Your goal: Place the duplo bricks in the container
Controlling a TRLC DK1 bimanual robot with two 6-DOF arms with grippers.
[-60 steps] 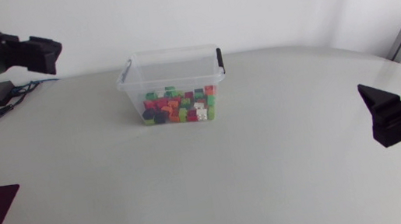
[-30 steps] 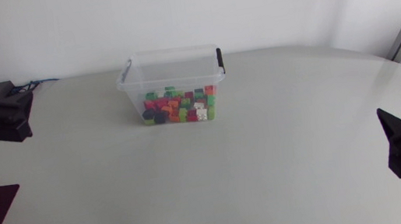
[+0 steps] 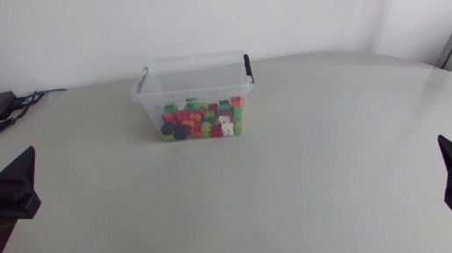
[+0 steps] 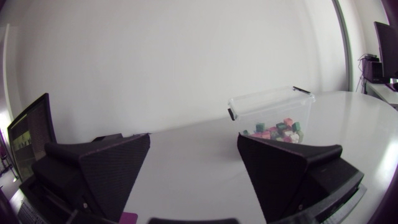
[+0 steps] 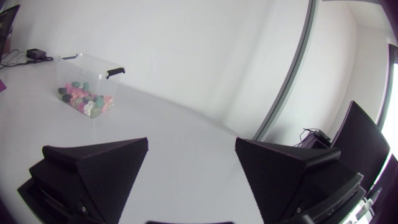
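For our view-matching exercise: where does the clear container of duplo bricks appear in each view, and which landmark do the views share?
Head view: the clear container stands at the far middle of the table.
Left wrist view: ahead of the left tool, beyond one fingertip.
Right wrist view: far ahead of the right tool.
Shared landmark: its black handle.

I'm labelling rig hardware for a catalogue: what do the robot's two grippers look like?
Both are matte black. The left gripper and the right gripper each have two broad wedge-shaped fingers that taper towards the tip, with flat, plain faces. No cables or markings show on them, and little of the arms behind them is visible.
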